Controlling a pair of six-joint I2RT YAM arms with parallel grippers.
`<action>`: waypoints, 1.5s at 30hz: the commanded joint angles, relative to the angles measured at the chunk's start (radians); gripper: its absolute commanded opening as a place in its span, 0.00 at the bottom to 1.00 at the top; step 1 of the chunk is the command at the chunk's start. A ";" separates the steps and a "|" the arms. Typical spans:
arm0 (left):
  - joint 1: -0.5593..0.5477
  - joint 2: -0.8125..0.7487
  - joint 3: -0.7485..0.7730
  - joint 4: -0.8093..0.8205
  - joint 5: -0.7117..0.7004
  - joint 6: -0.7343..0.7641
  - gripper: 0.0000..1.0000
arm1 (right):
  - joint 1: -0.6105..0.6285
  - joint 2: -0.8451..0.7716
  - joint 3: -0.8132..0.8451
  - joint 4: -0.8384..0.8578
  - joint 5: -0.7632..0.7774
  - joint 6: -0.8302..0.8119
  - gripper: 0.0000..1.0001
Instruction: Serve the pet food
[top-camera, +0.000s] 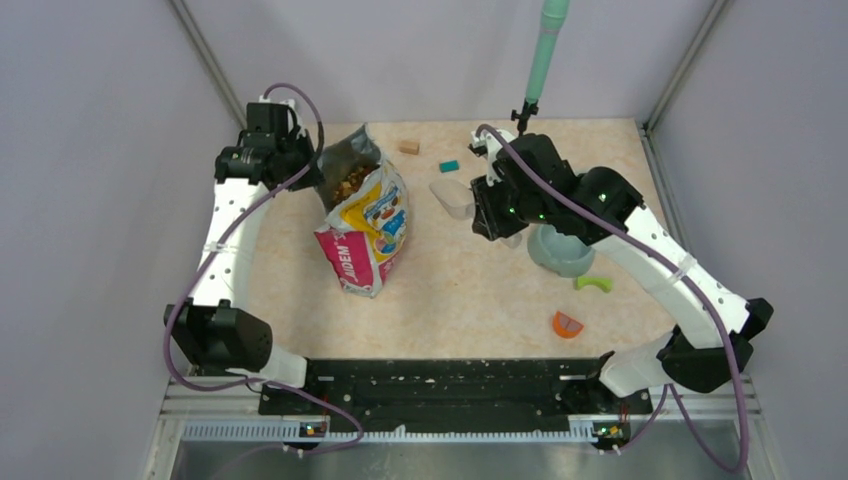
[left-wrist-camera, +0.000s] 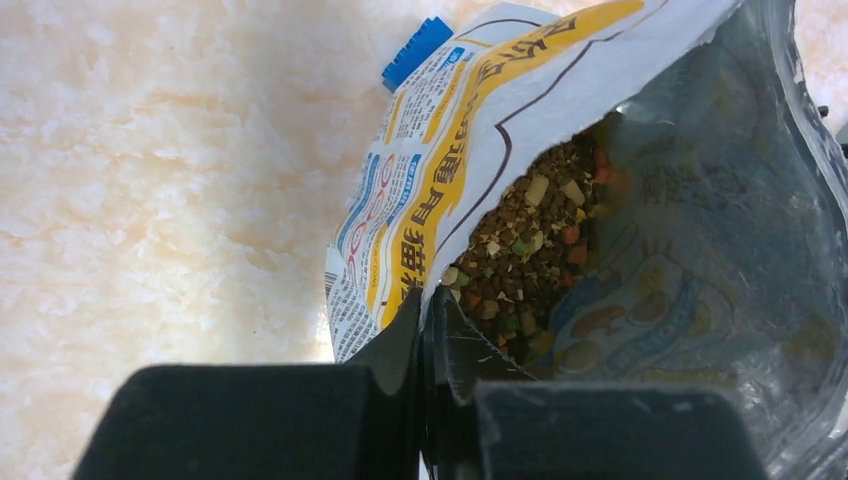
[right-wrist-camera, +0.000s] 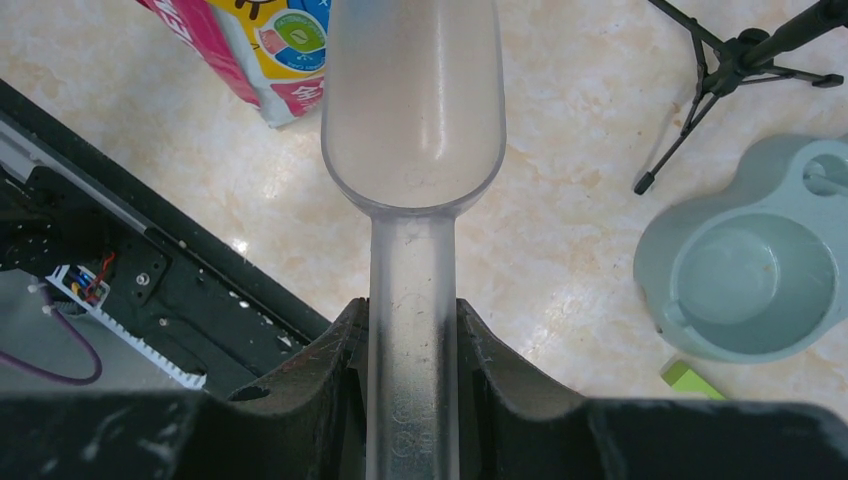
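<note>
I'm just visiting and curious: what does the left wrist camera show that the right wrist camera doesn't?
Left wrist only: the kibble inside the open bag, whose rim the left gripper pinches. Right wrist only: the right gripper holding an empty clear scoop, and the empty green bowl. Both: the bag and the pale table.

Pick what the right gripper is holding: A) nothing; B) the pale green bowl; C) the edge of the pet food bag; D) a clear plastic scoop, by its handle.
D: the right wrist view shows the right gripper shut on the handle of the clear scoop, which is empty. The bowl stands apart from it, and it is the left gripper that pinches the edge of the bag.
</note>
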 joint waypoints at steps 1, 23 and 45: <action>-0.013 -0.026 0.088 0.058 0.001 0.025 0.00 | -0.007 -0.011 -0.002 0.068 -0.016 0.008 0.00; -0.391 0.051 0.190 -0.006 0.274 -0.042 0.00 | -0.007 -0.039 0.019 0.008 -0.102 -0.003 0.00; -0.543 -0.178 -0.244 -0.007 0.204 -0.100 0.00 | -0.007 -0.154 -0.403 -0.014 -0.206 0.071 0.00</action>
